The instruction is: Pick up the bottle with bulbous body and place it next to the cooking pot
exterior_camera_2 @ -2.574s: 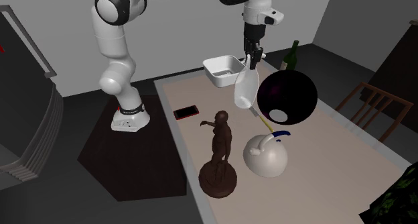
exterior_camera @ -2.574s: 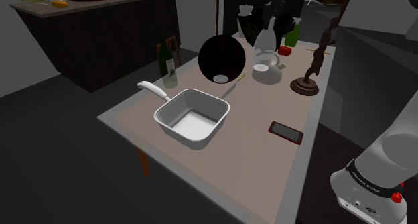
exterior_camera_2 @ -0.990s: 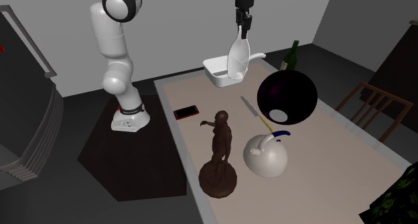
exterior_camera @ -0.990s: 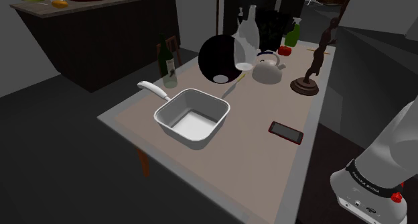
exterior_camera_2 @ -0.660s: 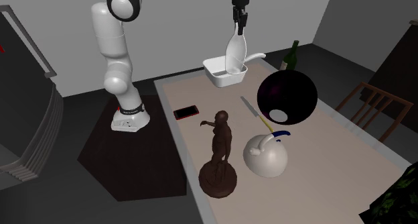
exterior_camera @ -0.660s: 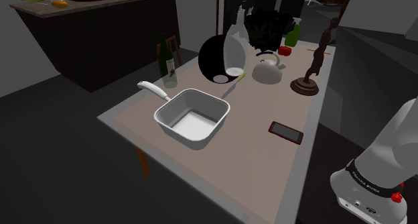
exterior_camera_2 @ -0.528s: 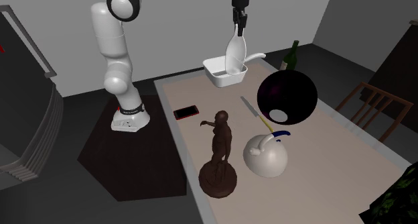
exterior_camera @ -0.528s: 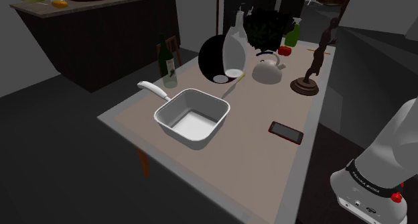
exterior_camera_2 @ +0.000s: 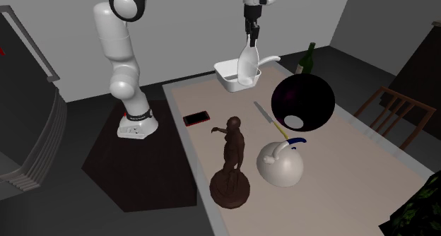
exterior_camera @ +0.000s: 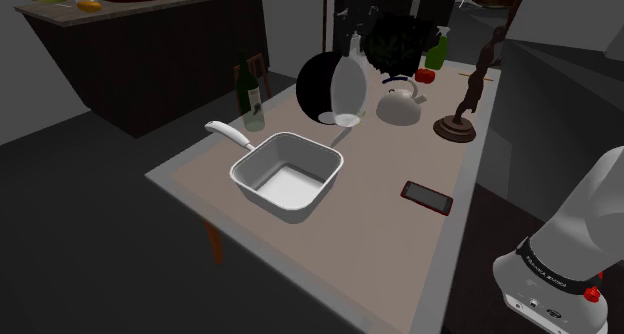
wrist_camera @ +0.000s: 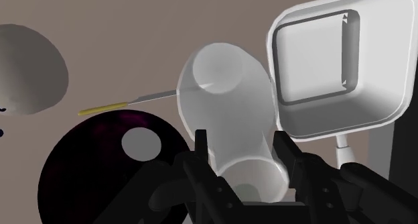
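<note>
The jaws clasp the pale bottle (exterior_camera_2: 247,63) by its neck. It hangs above the surface (exterior_camera_2: 339,151), near the white cooking pot (exterior_camera_2: 229,75).

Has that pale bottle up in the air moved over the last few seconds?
Yes. In the shoulder view the bottle went left, from above the kettle to before the black ball.
</note>
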You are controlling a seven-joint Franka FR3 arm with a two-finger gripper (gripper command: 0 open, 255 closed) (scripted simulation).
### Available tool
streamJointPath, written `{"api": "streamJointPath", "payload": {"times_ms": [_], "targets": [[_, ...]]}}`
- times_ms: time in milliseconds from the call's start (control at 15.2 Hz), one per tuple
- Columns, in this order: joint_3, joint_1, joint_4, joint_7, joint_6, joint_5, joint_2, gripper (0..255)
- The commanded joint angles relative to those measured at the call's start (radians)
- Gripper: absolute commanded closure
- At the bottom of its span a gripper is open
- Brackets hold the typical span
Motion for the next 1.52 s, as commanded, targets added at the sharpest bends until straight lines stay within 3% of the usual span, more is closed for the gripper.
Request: {"api": "streamJointPath", "payload": {"times_ms": [0,1452], "targets": [[0.0,0.0,-0.037,0.0,0.029,0.0,-0.009,255],[0.0,-0.001,-0.331,0.002,0.326,-0.001,-0.006,255]]}}
